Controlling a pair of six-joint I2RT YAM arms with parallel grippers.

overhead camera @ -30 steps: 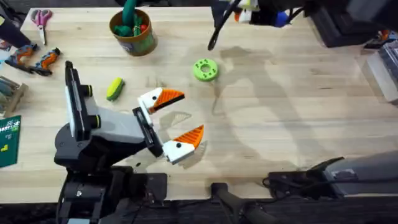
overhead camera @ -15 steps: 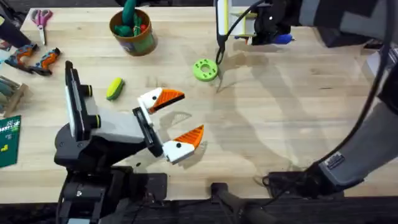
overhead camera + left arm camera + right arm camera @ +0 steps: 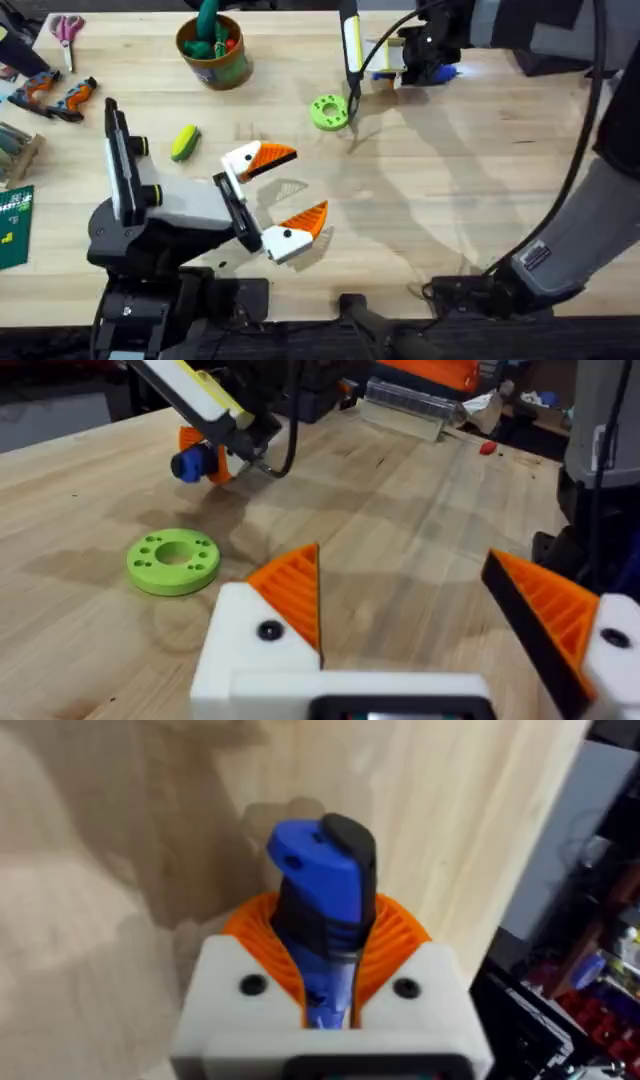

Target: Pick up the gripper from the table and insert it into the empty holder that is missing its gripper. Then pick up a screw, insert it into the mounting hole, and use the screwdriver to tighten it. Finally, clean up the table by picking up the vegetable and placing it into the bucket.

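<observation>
My right gripper (image 3: 410,62) hangs over the far middle of the table, shut on the blue screwdriver (image 3: 320,890), which stands between its orange pads (image 3: 395,945). In the left wrist view the screwdriver (image 3: 188,465) sits low over the wood, just beyond the green disc (image 3: 172,558). My left gripper (image 3: 285,190) rests open near the table's middle, both white blocks carrying orange tips (image 3: 295,595), with nothing between them. The yellow-green vegetable (image 3: 185,142) lies to its left. The bucket (image 3: 213,50) stands at the back. The loose gripper, empty holder and screw are out of view.
A flat green ring-shaped disc (image 3: 330,112) lies between the two grippers. Scissors (image 3: 67,28) and orange-and-black hand tools (image 3: 55,95) sit at the far left. The right arm (image 3: 560,230) rises from the lower right across the right half of the table.
The right arm has swung in from the top edge, bringing the screwdriver down and nearer to the green disc. The left arm has stayed still.
</observation>
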